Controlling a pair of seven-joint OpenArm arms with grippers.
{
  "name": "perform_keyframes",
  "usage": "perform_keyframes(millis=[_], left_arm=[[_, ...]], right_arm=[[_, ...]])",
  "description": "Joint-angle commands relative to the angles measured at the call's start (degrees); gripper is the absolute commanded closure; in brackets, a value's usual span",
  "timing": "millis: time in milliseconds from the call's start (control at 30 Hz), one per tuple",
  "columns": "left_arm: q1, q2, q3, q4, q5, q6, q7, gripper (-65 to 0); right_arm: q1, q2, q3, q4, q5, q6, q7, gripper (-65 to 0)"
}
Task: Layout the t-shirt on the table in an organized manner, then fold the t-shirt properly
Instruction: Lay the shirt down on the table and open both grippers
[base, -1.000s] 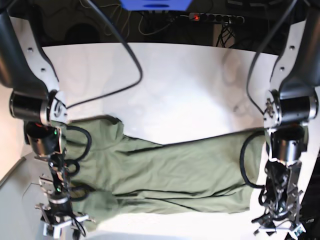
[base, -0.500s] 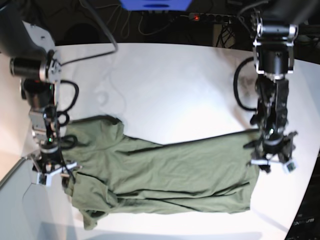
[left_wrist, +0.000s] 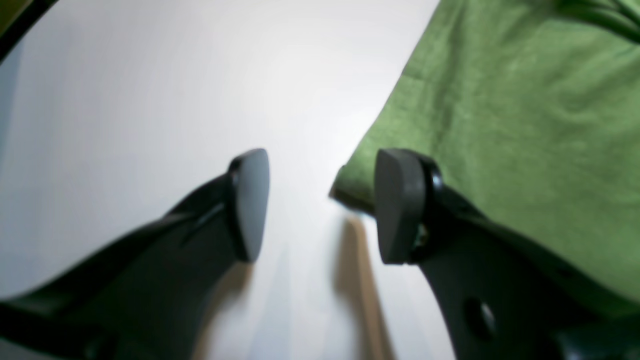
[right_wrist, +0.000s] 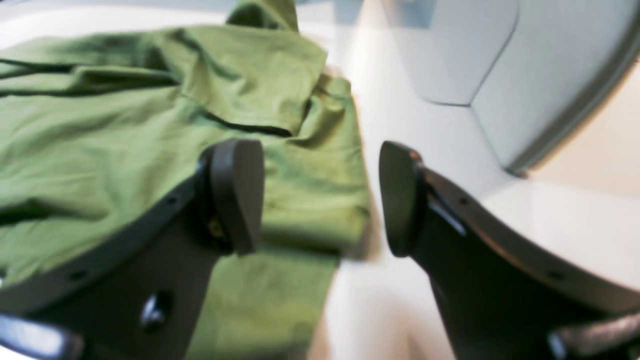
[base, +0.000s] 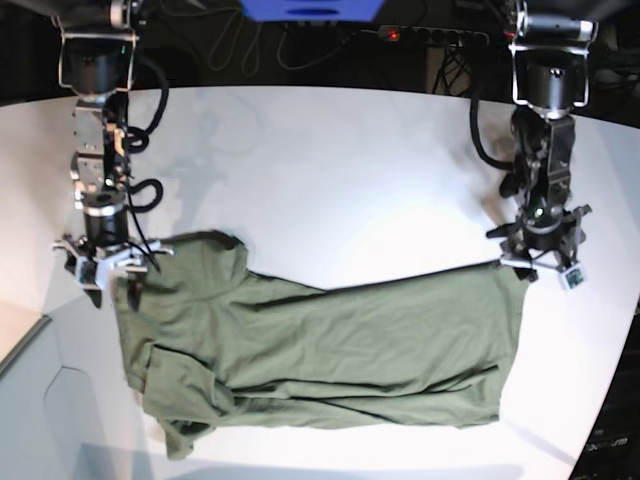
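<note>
The shirt (base: 330, 350) lies rumpled across the near half of the table (base: 340, 170), a long band from left to right with bunched folds at its near left end. My right gripper (base: 103, 268) hangs over the shirt's far left corner, jaws spread wide and holding nothing; one finger (right_wrist: 235, 192) is above cloth, the other above bare table. My left gripper (base: 540, 262) hangs at the far right corner, jaws apart and empty, the shirt's edge (left_wrist: 350, 192) just between them.

Bright even light, blurred wrist views, soft shadows
</note>
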Motion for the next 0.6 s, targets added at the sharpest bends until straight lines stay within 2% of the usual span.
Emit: perform_keyframes(millis=[0, 133, 367, 567], left_arm=[[-2.5, -0.8, -0.1, -0.8, 0.4, 0.0, -1.5, -32.7], [-6.4, -0.5, -0.1, -7.8, 0.4, 0.0, -1.5, -32.7], [-11.0, -0.3, 1.5, -16.0, 0.1, -0.1, -1.3, -32.1], [-11.3, -0.1, 6.5, -18.1, -0.1, -0.1, -1.6, -13.6]], right_arm=[[-0.2, -0.2, 0.5, 2.2, 0.5, 0.3, 1.7, -36.5], [-4.9, -0.8, 1.9, 6.1, 0.5, 0.3, 1.7, -36.5], [-7.5, -1.2, 1.6, 4.5, 0.5, 0.3, 1.7, -36.5], [-6.2, -1.2, 0.1, 1.7, 0.4, 0.3, 1.6, -36.6]])
